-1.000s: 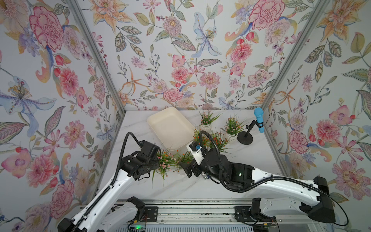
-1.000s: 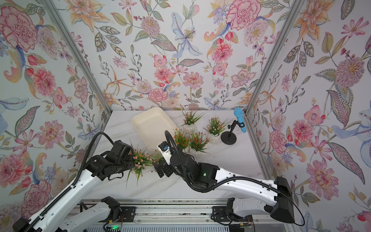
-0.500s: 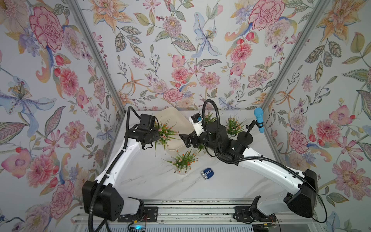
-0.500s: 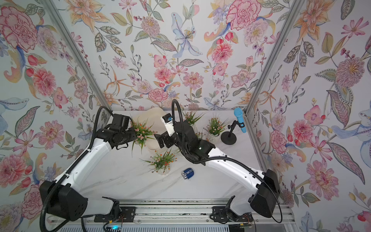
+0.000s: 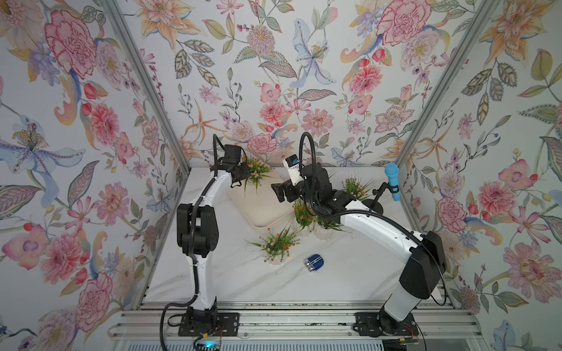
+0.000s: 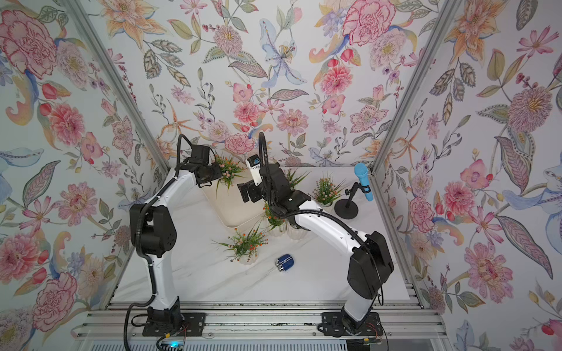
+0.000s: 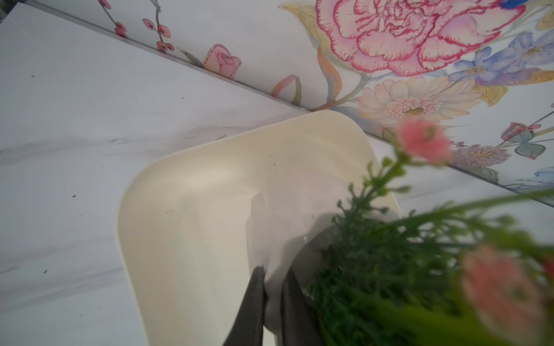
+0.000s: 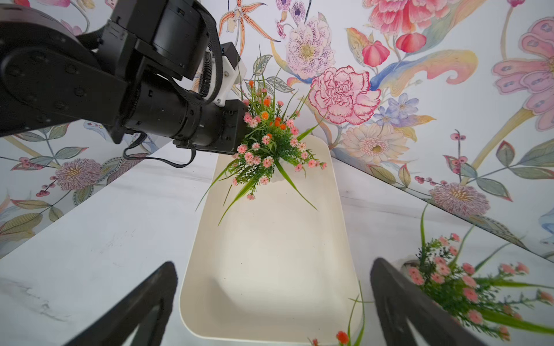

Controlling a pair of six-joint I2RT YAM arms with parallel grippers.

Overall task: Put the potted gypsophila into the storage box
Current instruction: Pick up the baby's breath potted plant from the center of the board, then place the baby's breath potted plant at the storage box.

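Clearly the left gripper (image 7: 271, 277) is pinched narrow on the rim of a small white ribbed pot of green sprigs and pink and orange flowers (image 8: 269, 143). It holds the pot over the far end of the shallow cream-white rectangular plastic storage box (image 8: 269, 254), upper centre in the right wrist view. Foliage hides the pot's base, so I cannot tell whether it touches the box floor. The right gripper (image 8: 274, 263) gapes wide and empty above the box's near end. Letting go while the pot hangs high or tilted would likely topple it, since the tall sprigs make it top-heavy. The sprigs could also snag the parting fingers. A second flowering pot (image 5: 278, 243) stands on the white marbled table (image 5: 231, 273), lower centre in a top view, outside the box.
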